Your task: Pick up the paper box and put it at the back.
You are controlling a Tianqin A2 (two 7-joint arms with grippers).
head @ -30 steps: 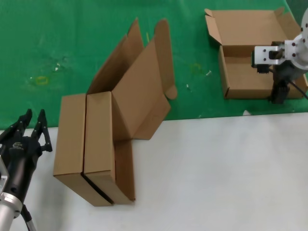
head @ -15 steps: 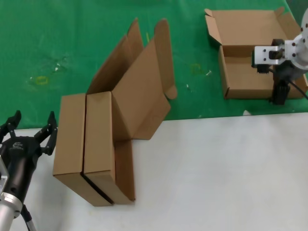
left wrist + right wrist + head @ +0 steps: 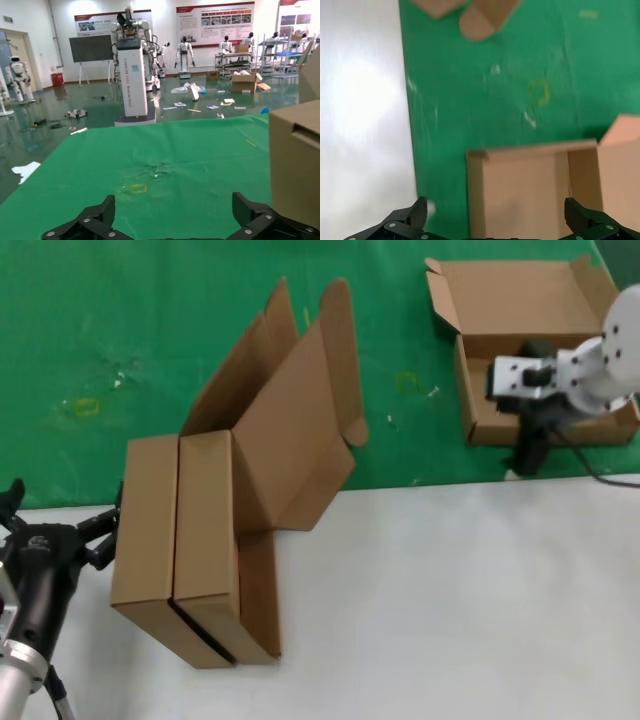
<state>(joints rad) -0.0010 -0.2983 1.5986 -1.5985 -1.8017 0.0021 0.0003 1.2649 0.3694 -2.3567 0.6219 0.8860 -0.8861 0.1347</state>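
Left hand (image 3: 55,515) held low at near left, fingers (image 3: 87,223) spread wide. Right hand (image 3: 495,225) hovered at far right, apparently pointing down, fingers (image 3: 402,220) also splayed apart, gripping nothing.

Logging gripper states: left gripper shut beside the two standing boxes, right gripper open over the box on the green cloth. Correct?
Not quite: the left gripper is open, not shut. The head view shows its fingers spread beside the two standing boxes, and the left wrist view shows them wide apart too. The rest holds: the right gripper is open over the paper box on the green cloth.
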